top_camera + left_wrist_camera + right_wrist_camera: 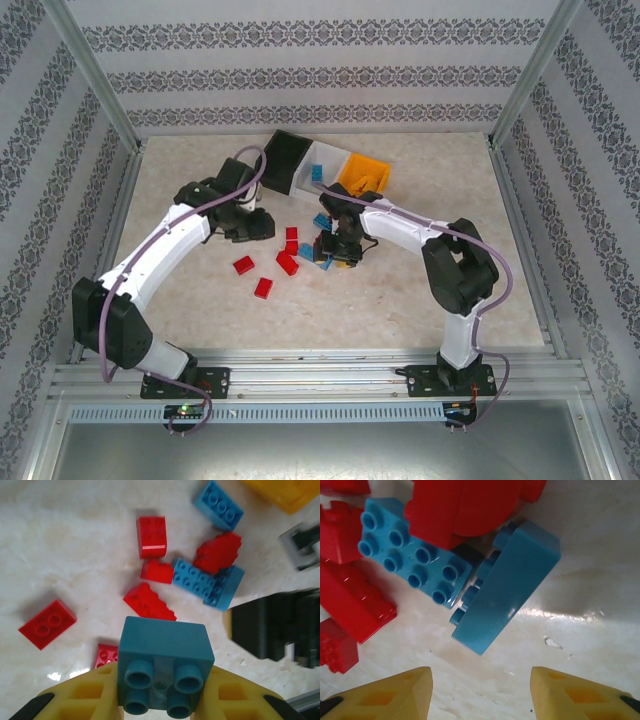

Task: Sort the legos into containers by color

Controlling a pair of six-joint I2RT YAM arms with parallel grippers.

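Pinching a square blue brick (165, 645) in my left claw (162, 692), bottom centre, for binning; right claw (480, 690) spread, aimed at the tilted blue brick (512, 585).

Three containers (330, 157) stand in a row at 12 o'clock on the tabletop (430, 310), with one lego (318, 173) lying in the middle one. The heap of legos (324, 245) lies at the centre, and stray bricks (263, 287) are scattered at its 8 to 9 o'clock. Farther out at 9 o'clock, the left gripper (162, 685) holds a brick (165, 650). The right gripper (481, 690) hangs over the heap. An on-edge brick (507, 585) beneath it touches a flat brick (412, 555).
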